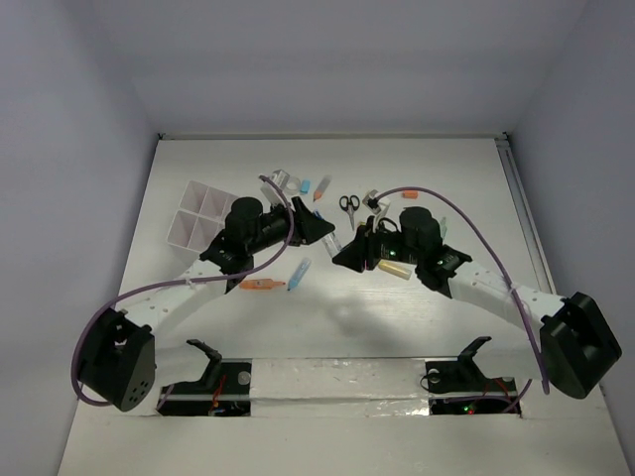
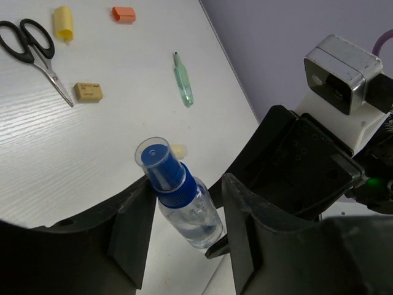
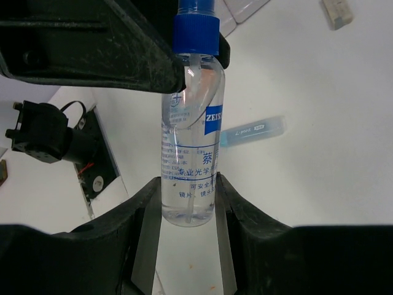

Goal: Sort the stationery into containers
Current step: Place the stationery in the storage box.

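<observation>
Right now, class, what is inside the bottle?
A thin tube and clear liquid show through the clear bottle. Its print and the right fingers hide parts lower down.

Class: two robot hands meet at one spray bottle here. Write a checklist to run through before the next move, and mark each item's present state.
1. The right hand clamps the spray bottle low on its body: ok.
2. The left hand sits either side of the blue collar: ok.
3. The left hand is firmly closed on the collar: cannot tell.
4. The white box is in view beside the left arm: ok.
5. The spray bottle fits a compartment of the white box: cannot tell.
</observation>
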{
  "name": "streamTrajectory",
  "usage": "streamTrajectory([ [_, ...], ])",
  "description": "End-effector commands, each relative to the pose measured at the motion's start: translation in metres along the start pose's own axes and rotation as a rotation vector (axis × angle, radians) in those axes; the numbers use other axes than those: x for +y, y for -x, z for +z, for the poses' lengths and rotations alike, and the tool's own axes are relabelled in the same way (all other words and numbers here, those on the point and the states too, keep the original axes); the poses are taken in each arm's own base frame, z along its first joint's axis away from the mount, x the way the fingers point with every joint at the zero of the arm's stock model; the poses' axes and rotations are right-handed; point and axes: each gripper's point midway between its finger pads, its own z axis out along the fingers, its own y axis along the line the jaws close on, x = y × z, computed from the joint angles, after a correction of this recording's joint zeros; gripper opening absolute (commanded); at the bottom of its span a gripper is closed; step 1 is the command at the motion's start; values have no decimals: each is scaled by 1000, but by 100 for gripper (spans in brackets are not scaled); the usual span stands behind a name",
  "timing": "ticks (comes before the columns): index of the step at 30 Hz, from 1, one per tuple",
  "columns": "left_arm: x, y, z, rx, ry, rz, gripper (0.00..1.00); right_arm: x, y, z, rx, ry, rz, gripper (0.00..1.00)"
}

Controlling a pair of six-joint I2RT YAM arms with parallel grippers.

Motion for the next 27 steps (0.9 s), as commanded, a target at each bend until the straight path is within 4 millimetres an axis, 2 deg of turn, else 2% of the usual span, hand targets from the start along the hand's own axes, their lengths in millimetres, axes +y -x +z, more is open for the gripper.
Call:
streamTrajectory([
  [1,-25,28,3,-84,-67,66,41,22,22,6,-57,77,-63,9],
  [2,-25,30,3,-89,-69,69,37,21,23,7,-58,74,-63,9],
  [6,-28,23,5,-63,-86,56,31,19,22,8,-59,72,-55,9],
  [7,-28,21,6,-53,-89,52,32,20,22,8,-62,71,-56,9],
  [9,-27,16,7,-26,-93,53,46,20,23,8,-64,70,-57,9],
  [11,-23,12,8,-5,-80,50,53,20,24,7,-69,66,-61,9],
  [14,-22,6,10,15,-77,53,53,20,25,5,-76,60,-65,9],
  [16,-21,5,10,20,-77,56,48,19,24,5,-72,59,-63,9],
  [18,-22,6,10,17,-76,55,38,19,24,5,-74,59,-62,9],
  [20,-23,6,9,19,-78,56,34,18,26,5,-81,49,-63,9],
  [25,-28,-1,12,79,-107,51,41,16,32,1,-115,19,-70,9],
  [27,-26,-1,13,83,-95,57,28,15,33,-1,-123,12,-73,9],
])
